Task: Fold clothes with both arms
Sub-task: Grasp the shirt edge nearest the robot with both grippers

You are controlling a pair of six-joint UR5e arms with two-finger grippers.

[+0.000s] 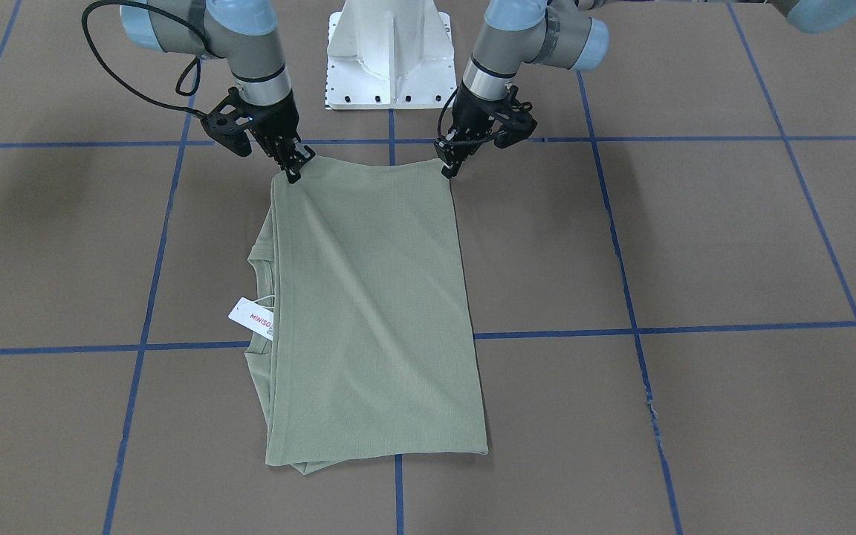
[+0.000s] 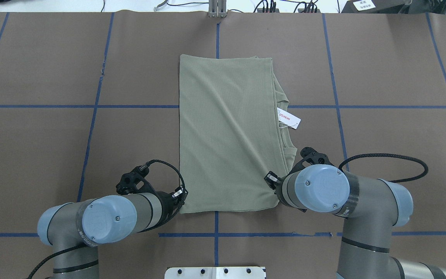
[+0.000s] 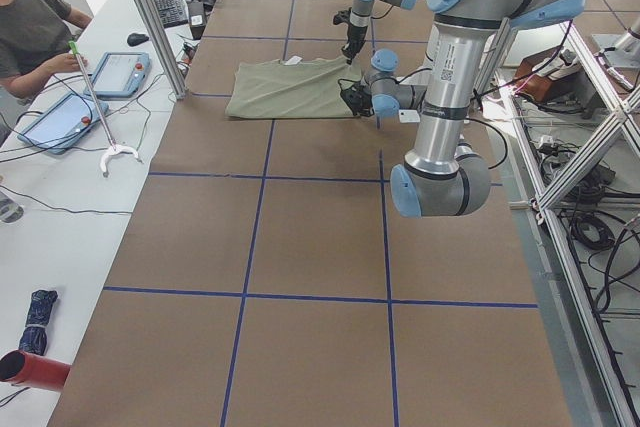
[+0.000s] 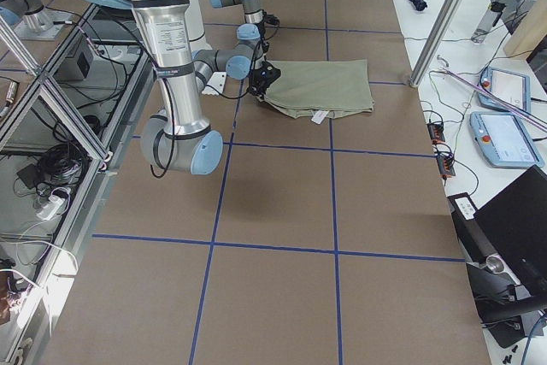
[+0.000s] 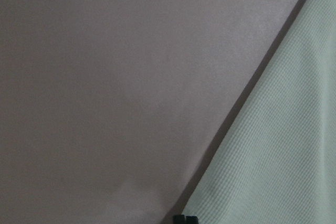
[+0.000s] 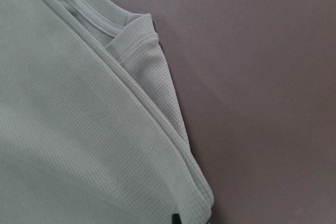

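The olive-green shirt (image 1: 368,312) lies folded into a long rectangle at the table's middle, its white MINISO tag (image 1: 250,318) sticking out at the collar side. It also shows in the overhead view (image 2: 227,135). My left gripper (image 1: 449,169) is pinched shut on the shirt's near corner on my left. It also shows in the overhead view (image 2: 179,200). My right gripper (image 1: 296,171) is pinched shut on the other near corner, by the layered collar edge (image 6: 136,40). The left wrist view shows the shirt edge (image 5: 283,145) with a shadow under it.
The white pedestal base (image 1: 391,56) stands just behind the grippers. Blue tape lines (image 1: 621,327) grid the brown table cover. An operator (image 3: 30,17) and tablets (image 3: 120,72) are at a side bench beyond the table's far edge.
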